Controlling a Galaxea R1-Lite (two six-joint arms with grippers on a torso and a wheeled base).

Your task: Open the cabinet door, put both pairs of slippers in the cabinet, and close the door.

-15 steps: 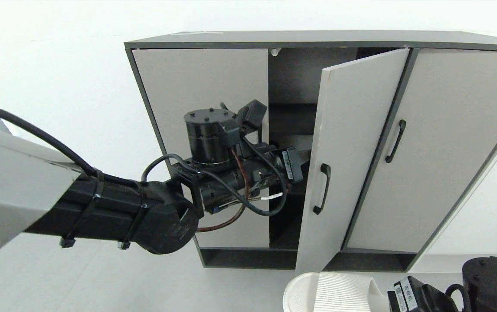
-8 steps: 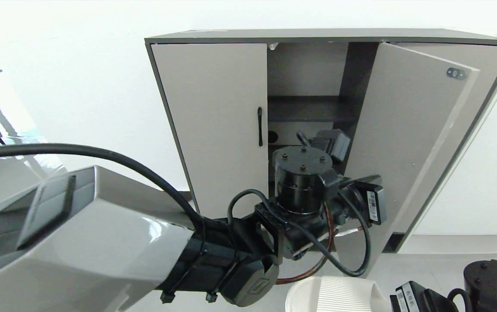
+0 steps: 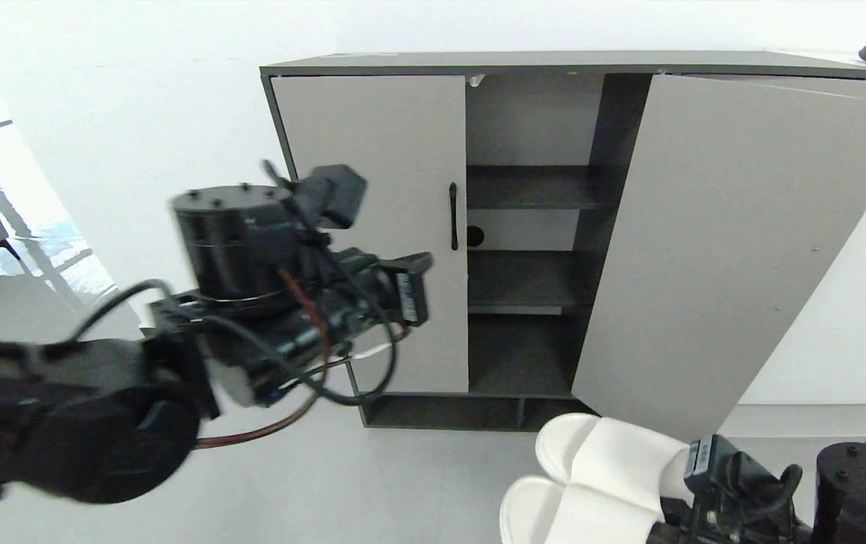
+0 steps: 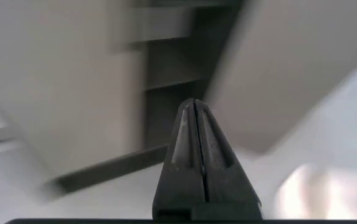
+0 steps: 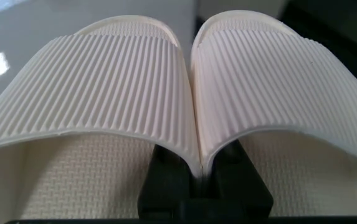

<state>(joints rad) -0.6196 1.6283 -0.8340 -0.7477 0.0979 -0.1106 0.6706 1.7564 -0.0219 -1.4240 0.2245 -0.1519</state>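
The slippers (image 3: 599, 476), probably light, squishy foam, are held pinched by their touching strap edges in the right gripper (image 5: 200, 183), low by the opened cabinet (image 3: 554, 64)'s bottom front edge, and the left gripper (image 4: 195, 121) is closed on nothing.

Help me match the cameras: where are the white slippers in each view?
Head view: slippers at the bottom edge, right of centre, just below the open door.
Left wrist view: a pale blur on the floor below the door, probably them.
Right wrist view: the slippers side by side up close, right pincer shut on their adjoining sides.
Shared landmark: the open door, in head and left wrist views.
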